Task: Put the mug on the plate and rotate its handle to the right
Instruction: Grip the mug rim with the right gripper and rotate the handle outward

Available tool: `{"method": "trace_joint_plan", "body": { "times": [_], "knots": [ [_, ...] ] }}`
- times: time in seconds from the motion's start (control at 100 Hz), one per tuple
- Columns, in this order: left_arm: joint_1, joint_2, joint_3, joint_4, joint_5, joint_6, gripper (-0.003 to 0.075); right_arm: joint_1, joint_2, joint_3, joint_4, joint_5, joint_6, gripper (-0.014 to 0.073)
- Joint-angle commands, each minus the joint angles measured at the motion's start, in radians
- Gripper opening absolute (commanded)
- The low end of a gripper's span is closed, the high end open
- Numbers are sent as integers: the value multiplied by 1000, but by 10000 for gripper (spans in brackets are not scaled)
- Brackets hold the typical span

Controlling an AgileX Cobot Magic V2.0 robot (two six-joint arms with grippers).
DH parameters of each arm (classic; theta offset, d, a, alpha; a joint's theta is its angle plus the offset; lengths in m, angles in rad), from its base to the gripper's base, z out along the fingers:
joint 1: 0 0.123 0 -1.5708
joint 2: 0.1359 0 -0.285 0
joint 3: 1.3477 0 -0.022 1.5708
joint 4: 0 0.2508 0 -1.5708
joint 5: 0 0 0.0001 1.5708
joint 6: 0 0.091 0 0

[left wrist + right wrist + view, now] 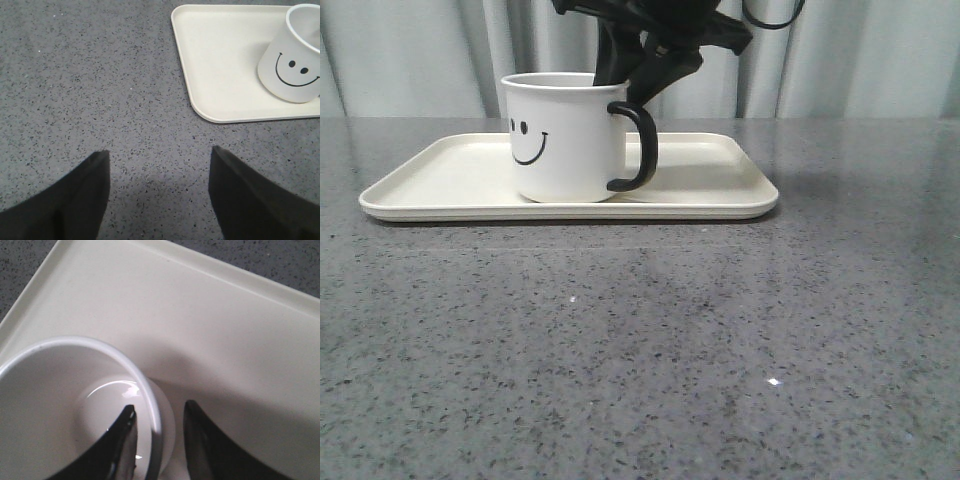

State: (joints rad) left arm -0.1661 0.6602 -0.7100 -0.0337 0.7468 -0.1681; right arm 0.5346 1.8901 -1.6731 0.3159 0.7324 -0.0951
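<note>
The white mug (pixel 565 140) with a black smiley face stands upright on the cream plate (pixel 440 180), near its middle. Its black handle (pixel 638 145) points to the right in the front view. My right gripper (pixel 635 85) hangs over the mug's back right rim. In the right wrist view the right gripper (pixel 159 410) straddles the wall of the mug (pixel 60 390), one finger inside and one outside, with a gap on both sides. The handle is hidden there. My left gripper (pixel 159 155) is open and empty over bare table, apart from the plate (pixel 225 65) and the mug (pixel 292 60).
The grey speckled table (pixel 640 350) stretches in front of the plate. A pale curtain (pixel 410 60) hangs behind the table. The right arm's black links and a cable (pixel 770 15) hang above the plate's right half.
</note>
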Motion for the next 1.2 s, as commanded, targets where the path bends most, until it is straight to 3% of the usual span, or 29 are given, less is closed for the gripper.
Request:
{"method": "trace_joint_plan", "body": {
  "times": [0.0,0.25,0.42,0.77,0.99,1.19],
  "knots": [
    [1,-1,-27,-3,-68,-10,430,3,-50,-37,8,-42,-2,169],
    [1,-1,-27,-3,-68,-10,430,3,-51,-53,8,-63,-8,-72],
    [1,-1,-27,-3,-68,-10,430,3,-51,-131,8,-5,-51,-64],
    [1,-1,-27,-3,-68,-10,430,3,-49,-333,12,223,-347,-61],
    [1,-1,-27,-3,-72,-10,430,-28,1,-397,151,350,-529,-61],
    [1,-1,-27,-3,-72,-10,430,-50,102,-506,191,462,-559,-61]
  ]
}}
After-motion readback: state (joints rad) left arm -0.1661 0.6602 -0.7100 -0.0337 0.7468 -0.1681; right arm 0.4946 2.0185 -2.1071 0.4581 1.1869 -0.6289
